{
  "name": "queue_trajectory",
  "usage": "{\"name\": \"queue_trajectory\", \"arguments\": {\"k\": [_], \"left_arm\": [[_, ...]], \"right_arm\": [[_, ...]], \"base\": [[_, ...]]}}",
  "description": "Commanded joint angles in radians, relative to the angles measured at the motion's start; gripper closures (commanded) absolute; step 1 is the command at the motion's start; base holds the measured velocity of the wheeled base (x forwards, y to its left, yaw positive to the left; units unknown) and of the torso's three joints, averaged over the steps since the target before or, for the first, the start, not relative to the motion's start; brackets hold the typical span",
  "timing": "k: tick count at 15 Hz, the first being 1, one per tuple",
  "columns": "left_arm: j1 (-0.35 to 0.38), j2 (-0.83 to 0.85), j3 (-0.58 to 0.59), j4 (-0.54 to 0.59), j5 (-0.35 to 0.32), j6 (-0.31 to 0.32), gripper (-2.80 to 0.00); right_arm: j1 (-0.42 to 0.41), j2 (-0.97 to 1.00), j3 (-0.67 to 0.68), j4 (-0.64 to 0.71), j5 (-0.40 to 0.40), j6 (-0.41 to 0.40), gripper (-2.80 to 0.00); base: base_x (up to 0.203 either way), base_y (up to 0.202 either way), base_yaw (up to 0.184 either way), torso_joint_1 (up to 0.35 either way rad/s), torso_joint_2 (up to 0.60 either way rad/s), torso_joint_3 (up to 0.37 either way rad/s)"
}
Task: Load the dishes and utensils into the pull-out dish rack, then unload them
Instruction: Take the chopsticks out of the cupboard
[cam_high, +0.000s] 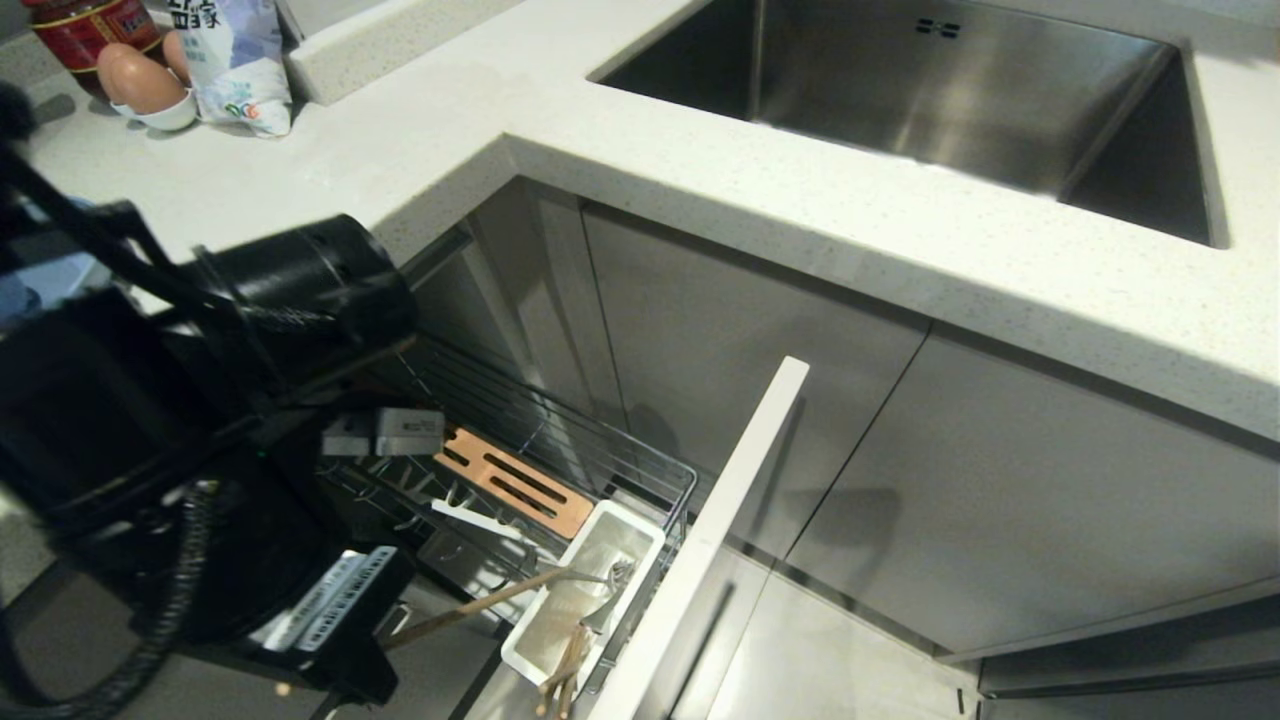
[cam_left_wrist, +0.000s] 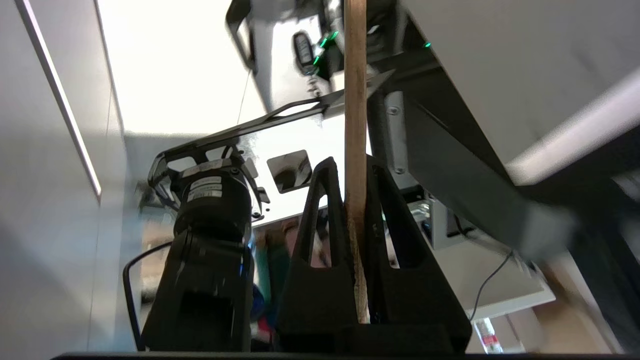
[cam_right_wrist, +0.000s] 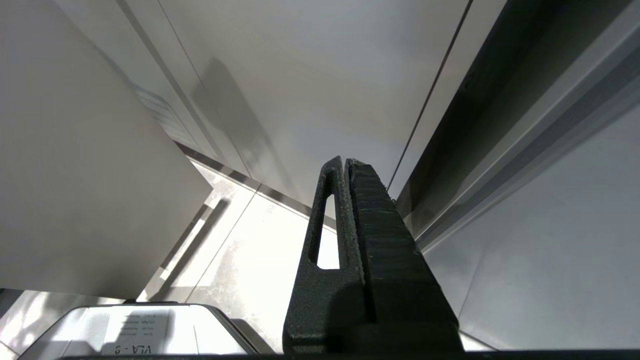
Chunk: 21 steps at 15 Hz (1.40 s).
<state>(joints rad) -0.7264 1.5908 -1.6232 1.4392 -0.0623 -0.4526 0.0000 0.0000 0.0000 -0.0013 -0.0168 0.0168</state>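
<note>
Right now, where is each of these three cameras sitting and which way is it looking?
Head view: on the robot's head, looking down at the countertop, sink and pull-out dish rack; the black left arm fills the left side.
Left wrist view: behind the left end effector, facing mostly down past its fingers shut on a chopstick.
Right wrist view: behind the shut right end effector, facing grey cabinet doors.
Shared: the chopstick appears in head and left wrist views.

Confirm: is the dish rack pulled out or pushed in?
Pulled out: the rack stands clear of the cabinet, front panel away from the doors, cutlery box exposed.
</note>
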Motion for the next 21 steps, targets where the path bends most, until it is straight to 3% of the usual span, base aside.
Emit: {"name": "queue_trajectory", "arguments": {"k": [1,5,7,9,11,14,16,18,19,21], "left_arm": [[-0.003,-0.088,-0.063,0.033,0.0,-0.003,0.0],[-0.024,-0.242,-0.232,0.025,-0.011,-0.034,0.0],[-0.023,-0.341,-0.247,-0.098,-0.013,-0.078,0.0],[0.025,-0.455,-0.234,-0.282,-0.01,-0.097,0.0],[0.169,-0.527,-0.207,-0.434,-0.007,-0.099,0.0],[0.485,-0.607,-0.169,-0.569,0.01,-0.098,0.0],[0.696,-0.645,-0.148,-0.593,0.086,-0.094,0.0],[0.864,-0.684,-0.097,-0.549,0.232,-0.057,0.0],[0.918,-0.699,-0.05,-0.466,0.301,-0.036,0.0],[0.984,-0.709,0.034,-0.308,0.346,-0.011,0.0]], "right_arm": [[0.0,0.0,0.0,0.0,0.0,0.0,0.0],[0.0,0.0,0.001,0.0,0.0,0.0,0.0],[0.0,0.0,0.001,0.0,0.0,0.0,0.0],[0.0,0.0,0.0,0.0,0.0,0.0,0.0],[0.0,0.0,0.0,0.0,0.0,0.0,0.0],[0.0,0.0,0.001,0.0,0.0,0.0,0.0],[0.0,0.0,0.0,0.0,0.0,0.0,0.0],[0.0,0.0,0.001,0.0,0.0,0.0,0.0],[0.0,0.0,0.0,0.0,0.0,0.0,0.0],[0.0,0.0,0.0,0.0,0.0,0.0,0.0]], "base": [[0.0,0.0,0.0,0.0,0.0,0.0],[0.0,0.0,0.0,0.0,0.0,0.0],[0.0,0.0,0.0,0.0,0.0,0.0],[0.0,0.0,0.0,0.0,0.0,0.0],[0.0,0.0,0.0,0.0,0.0,0.0],[0.0,0.0,0.0,0.0,0.0,0.0],[0.0,0.0,0.0,0.0,0.0,0.0],[0.0,0.0,0.0,0.0,0.0,0.0],[0.0,0.0,0.0,0.0,0.0,0.0],[0.0,0.0,0.0,0.0,0.0,0.0]]}}
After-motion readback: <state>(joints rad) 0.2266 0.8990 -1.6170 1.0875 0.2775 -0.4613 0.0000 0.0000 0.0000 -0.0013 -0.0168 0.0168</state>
